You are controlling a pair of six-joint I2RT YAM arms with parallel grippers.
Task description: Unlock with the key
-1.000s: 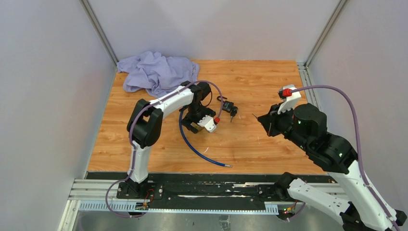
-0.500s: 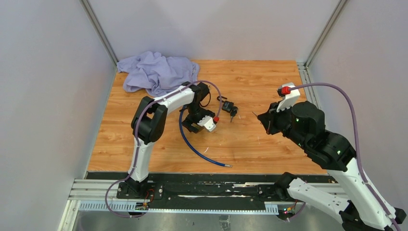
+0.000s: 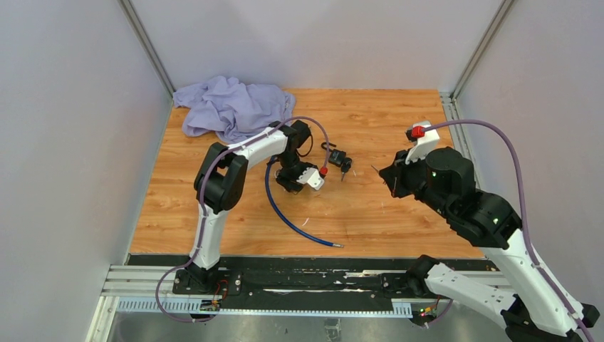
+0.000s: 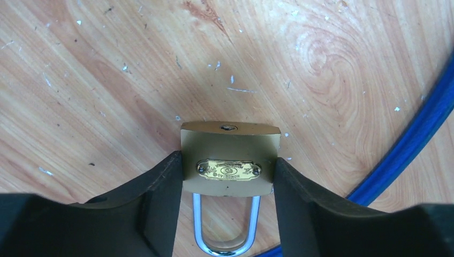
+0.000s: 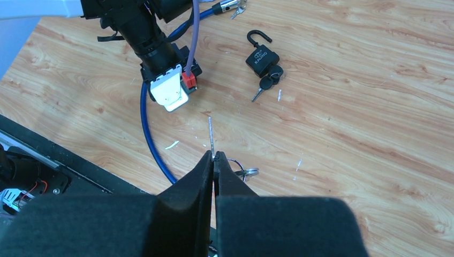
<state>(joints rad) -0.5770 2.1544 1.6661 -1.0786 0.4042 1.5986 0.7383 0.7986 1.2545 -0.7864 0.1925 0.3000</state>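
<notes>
Looking from the top camera: you see the left gripper [image 3: 298,179] low over the table [image 3: 399,114], at the upper end of the blue cable [image 3: 285,214]. The right gripper [image 3: 390,178] hangs well to the right of that cable.
Black padlock [image 3: 340,158]: it lies between the two grippers, right of the cable's upper end.
Left wrist camera: your left fingers [image 4: 160,187] press both sides of the brass padlock [image 4: 230,160]. It lies flat just left of the cable, keyhole end toward the camera.
Right wrist camera: your right fingers are pressed together on the key [image 5: 211,134]. Its blade sticks out past the tips, right of the cable.
</notes>
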